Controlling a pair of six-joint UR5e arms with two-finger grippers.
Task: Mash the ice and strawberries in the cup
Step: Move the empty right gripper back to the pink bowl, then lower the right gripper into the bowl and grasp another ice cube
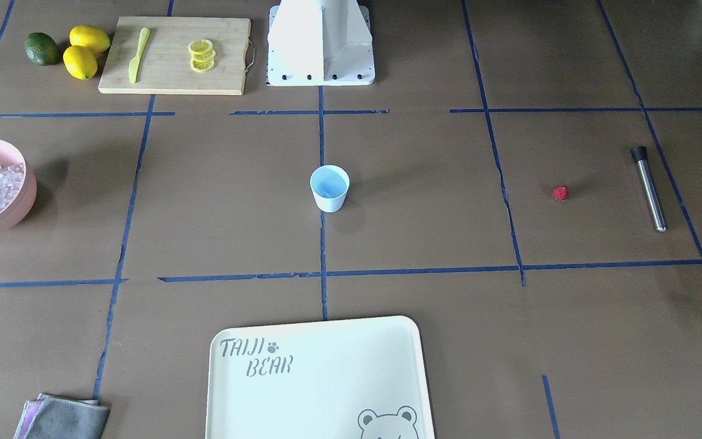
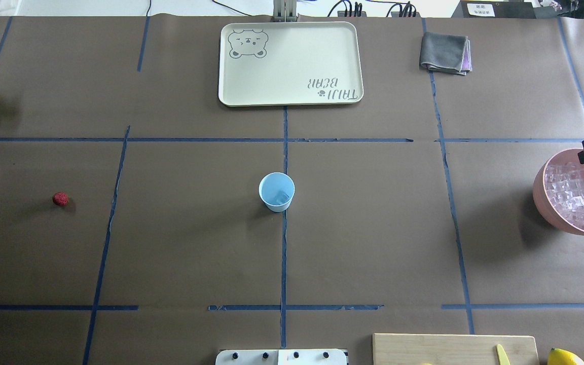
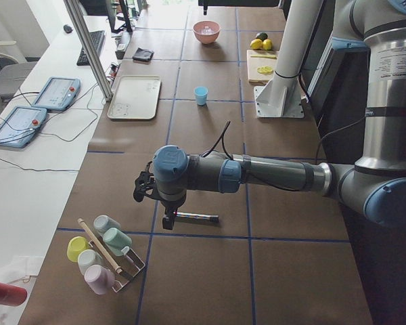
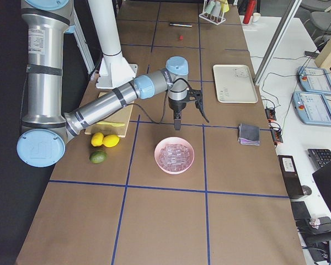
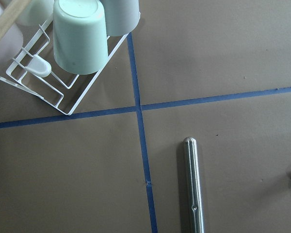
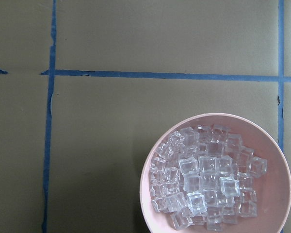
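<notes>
Right, take the desk (image 2: 373,243) from big things down. Your right gripper (image 4: 188,120) hangs over the pink bowl (image 2: 540,200) with its jaws spread wide and holding nothing. The left gripper (image 3: 155,206) hovers above the steel rod (image 1: 650,192), and it is wide open.

In the overhead view the bowl sits at 3 o'clock from the cup (image 2: 276,191), well apart, with the ice (image 2: 578,195) heaped inside. The cup stands upright at the centre, and something pale lies in it, too faint to name.

Fetching ice looks like your step. Come down on one cube atop the heap, pinch gently since it looks slick, and release low over the cup's rim. The strawberry (image 2: 60,198) waits at 9 o'clock, near the rod.
</notes>
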